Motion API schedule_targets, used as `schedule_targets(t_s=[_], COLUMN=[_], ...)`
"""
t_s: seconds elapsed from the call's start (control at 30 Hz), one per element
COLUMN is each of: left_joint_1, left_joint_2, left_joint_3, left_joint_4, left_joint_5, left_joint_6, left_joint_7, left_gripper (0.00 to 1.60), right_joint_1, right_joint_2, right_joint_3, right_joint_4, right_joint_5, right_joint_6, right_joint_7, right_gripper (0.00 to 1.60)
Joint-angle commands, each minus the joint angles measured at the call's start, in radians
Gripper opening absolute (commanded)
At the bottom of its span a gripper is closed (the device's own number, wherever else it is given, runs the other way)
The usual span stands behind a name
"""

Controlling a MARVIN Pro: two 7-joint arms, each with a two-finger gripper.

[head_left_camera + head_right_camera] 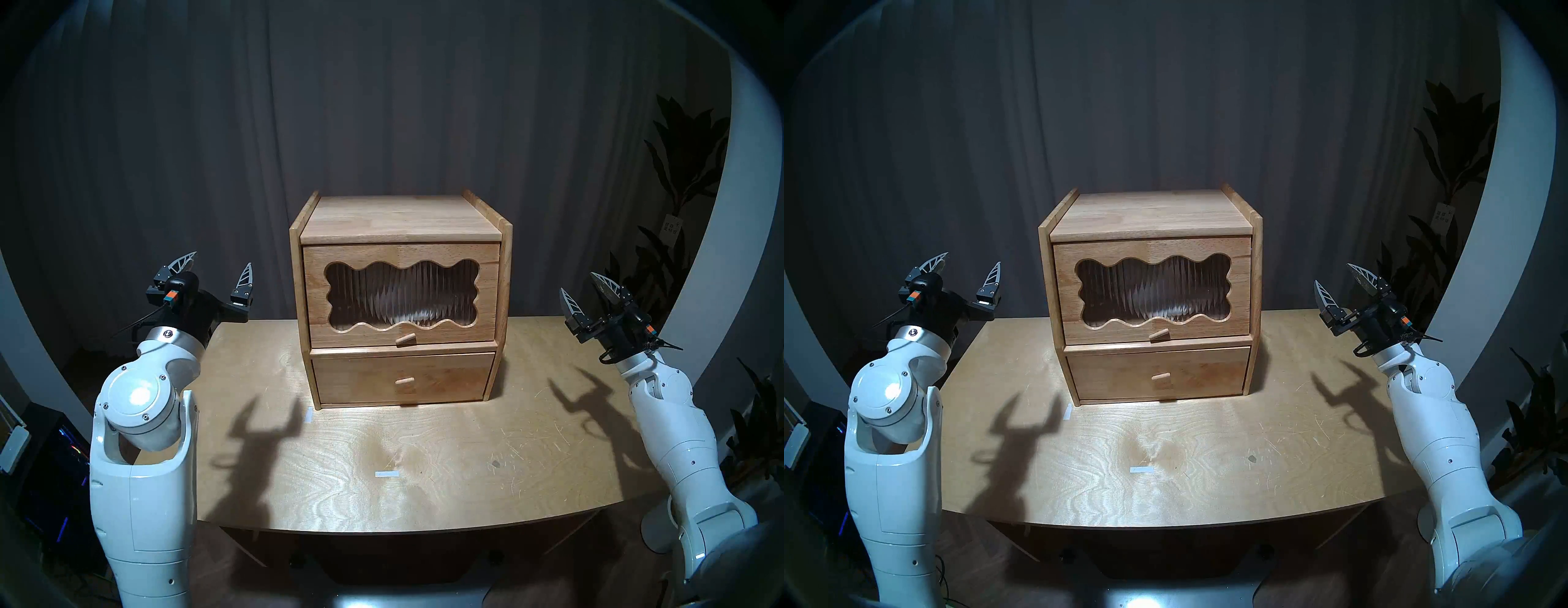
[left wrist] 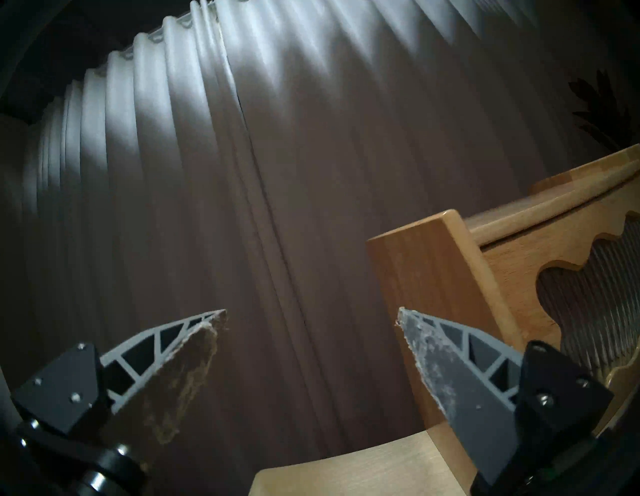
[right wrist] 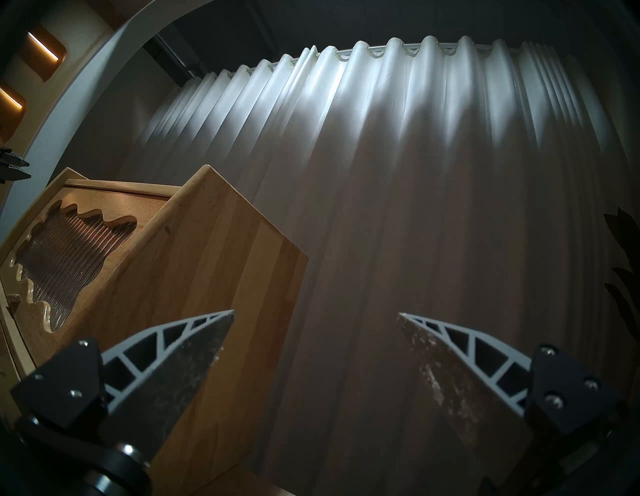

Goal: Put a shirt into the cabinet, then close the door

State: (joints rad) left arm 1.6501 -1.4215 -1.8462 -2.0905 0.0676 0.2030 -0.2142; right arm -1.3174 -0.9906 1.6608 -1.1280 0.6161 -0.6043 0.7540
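Flanking the cabinet (image 1: 401,297) at nine and three o'clock, the left claw (image 1: 220,267) and right claw (image 1: 583,293) hung spread and empty; the door (image 1: 401,293) sat closed.

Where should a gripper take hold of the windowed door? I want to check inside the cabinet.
Pinch the small peg handle low on the door, coming straight from the front. It is the only part jutting out; the panel sits shut, flush in the cabinet.

Light-wood cabinet (image 1: 401,220), ribbed translucent door (image 1: 401,293), grey pleated curtain (image 1: 382,106)
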Motion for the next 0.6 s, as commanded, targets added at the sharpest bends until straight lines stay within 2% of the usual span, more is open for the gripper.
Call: schedule_targets(t_s=[0.0,0.17,0.2,0.47,0.5,0.53,0.57], left_joint_1=[-0.105,-0.173,-0.155,-0.249,-0.232,-0.269,-0.253], left_joint_2=[0.006,0.012,0.020,0.042,0.049,0.056,0.063], left_joint_3=[0.028,0.059,0.062,0.076,0.076,0.080,0.082], left_joint_4=[0.070,0.163,0.165,0.296,0.292,0.322,0.318], left_joint_5=[-0.055,-0.075,-0.078,-0.105,-0.111,-0.106,-0.111], left_joint_6=[-0.008,-0.016,-0.027,-0.058,-0.069,-0.071,-0.081], left_joint_7=[0.052,0.079,0.086,0.122,0.126,0.126,0.130], left_gripper=[1.60,1.60,1.60,1.60,1.60,1.60,1.60], right_joint_1=[0.014,0.014,0.014,0.018,0.020,0.021,0.021], right_joint_2=[0.002,0.002,0.002,0.000,0.000,-0.003,-0.004], right_joint_3=[0.003,0.003,0.003,0.002,0.001,0.001,0.001], right_joint_4=[-0.013,-0.013,-0.013,-0.013,-0.013,-0.011,-0.009], right_joint_5=[0.002,0.002,0.002,0.000,-0.002,-0.004,-0.006], right_joint_6=[-0.004,-0.004,-0.004,-0.009,-0.011,-0.017,-0.017], right_joint_7=[0.000,0.000,0.000,0.000,0.001,-0.004,-0.005], right_gripper=[1.60,1.60,1.60,1.60,1.60,1.60,1.60])
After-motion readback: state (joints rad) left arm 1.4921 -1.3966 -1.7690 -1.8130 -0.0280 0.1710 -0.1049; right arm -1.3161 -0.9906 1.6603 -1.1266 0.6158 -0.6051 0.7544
